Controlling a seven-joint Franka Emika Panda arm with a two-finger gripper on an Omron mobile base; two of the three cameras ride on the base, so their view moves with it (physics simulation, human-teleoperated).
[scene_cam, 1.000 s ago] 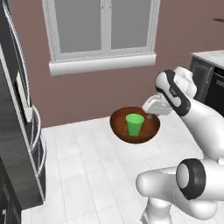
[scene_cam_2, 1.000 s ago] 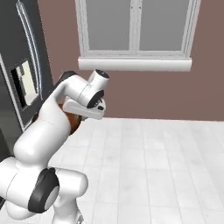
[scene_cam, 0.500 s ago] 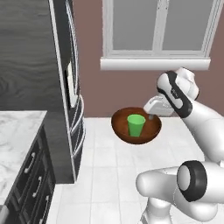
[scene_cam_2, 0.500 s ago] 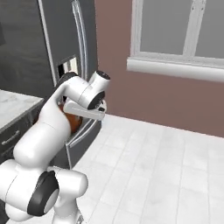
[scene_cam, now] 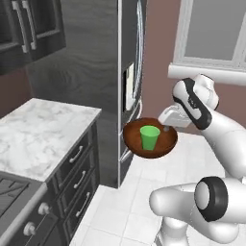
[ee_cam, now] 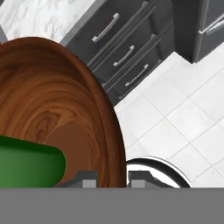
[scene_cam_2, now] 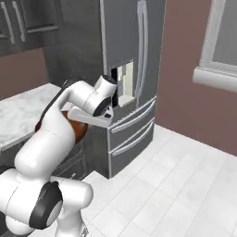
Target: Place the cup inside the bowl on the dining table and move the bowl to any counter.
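- Base has driven on: both base views have swung from window and floor tiles to the fridge (scene_cam: 103,72) and the counter (scene_cam: 43,134), now at near left. Camera motion, not object motion.
- Bowl (scene_cam: 150,139) sits in the same spot relative to the arm, carried in mid-air above the floor, not yet over the marble.
- Cup (scene_cam: 150,138) stands upright inside the bowl, so step 1 reads as done; what's left is closing on the counter and setting down.
- Gripper (ee_cam: 113,179): jaws narrowly apart, clamped on the bowl's rim, 1 fingertip each side of the wall.
- Risk, my guess: a rim-only grip could let the bowl tip.
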